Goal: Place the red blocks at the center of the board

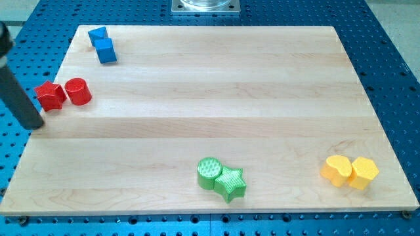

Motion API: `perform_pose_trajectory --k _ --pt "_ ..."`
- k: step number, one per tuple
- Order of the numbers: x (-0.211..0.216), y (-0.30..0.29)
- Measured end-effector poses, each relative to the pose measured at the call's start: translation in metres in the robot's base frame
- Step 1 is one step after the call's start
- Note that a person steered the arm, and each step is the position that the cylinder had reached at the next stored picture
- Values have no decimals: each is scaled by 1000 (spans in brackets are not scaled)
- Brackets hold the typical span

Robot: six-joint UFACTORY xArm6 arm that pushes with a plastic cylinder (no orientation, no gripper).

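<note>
A red star block [50,96] and a red cylinder [78,91] sit side by side, touching, near the left edge of the wooden board [210,118]. My tip [35,125] is just off the board's left edge, below and a little left of the red star, apart from it. The dark rod runs up and left out of the view.
Two blue blocks [102,44] sit together at the top left. A green cylinder [210,173] and a green star [231,183] touch at the bottom middle. Two yellow blocks [350,172] touch at the bottom right. A metal base [206,6] is at the top.
</note>
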State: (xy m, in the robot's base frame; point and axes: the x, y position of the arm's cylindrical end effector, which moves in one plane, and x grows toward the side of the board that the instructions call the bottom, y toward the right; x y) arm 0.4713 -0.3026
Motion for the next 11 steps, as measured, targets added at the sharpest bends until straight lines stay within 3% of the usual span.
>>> perform_pose_trajectory --k 2,3,7,10,11 --pt "-61 -2" --pt "-66 -2" --pt "-60 216" --pt "-34 244" --pt "-84 253"
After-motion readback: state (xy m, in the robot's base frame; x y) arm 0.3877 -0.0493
